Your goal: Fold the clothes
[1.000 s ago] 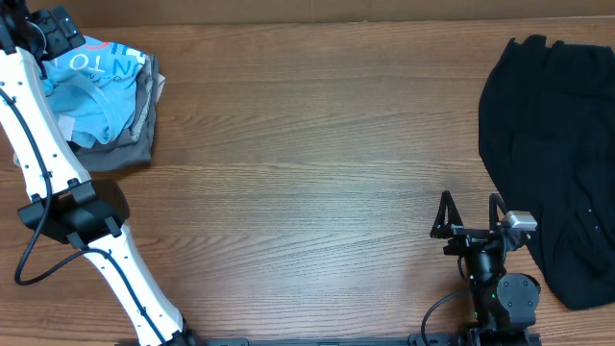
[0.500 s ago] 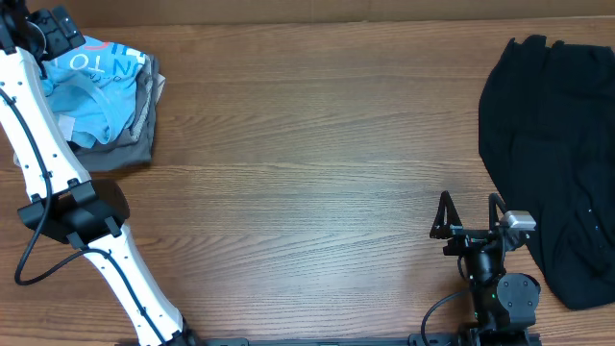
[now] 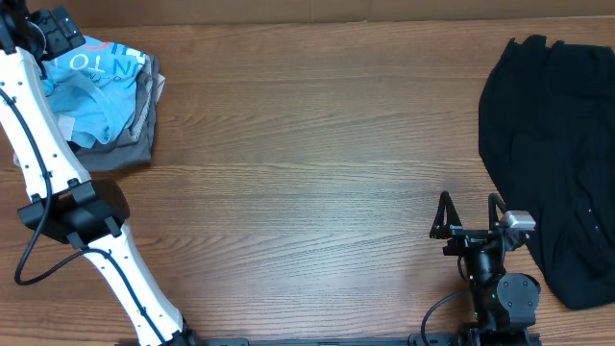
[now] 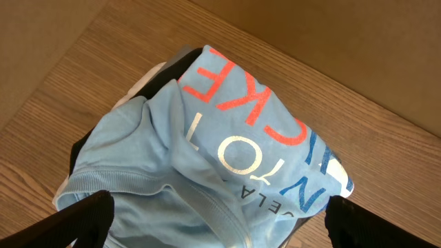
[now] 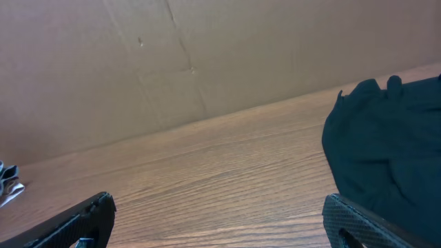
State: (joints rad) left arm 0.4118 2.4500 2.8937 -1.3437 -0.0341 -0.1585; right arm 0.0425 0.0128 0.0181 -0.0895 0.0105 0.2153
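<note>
The clothes, a light blue T-shirt with white and coral-red lettering, lie bunched on top of a small pile at the table's far left corner. In the left wrist view the T-shirt fills the middle, its ribbed neckline towards the camera. My left gripper hangs open high above it, one black finger at each side of the cloth, holding nothing. My right gripper stands open near the front right of the table, well away from the shirt; between its fingers there is only bare wood.
A grey garment lies under the blue shirt. A large black garment sprawls over the table's right side, close to my right gripper. A brown cardboard wall runs along the far edge. My white left arm reaches up the left side.
</note>
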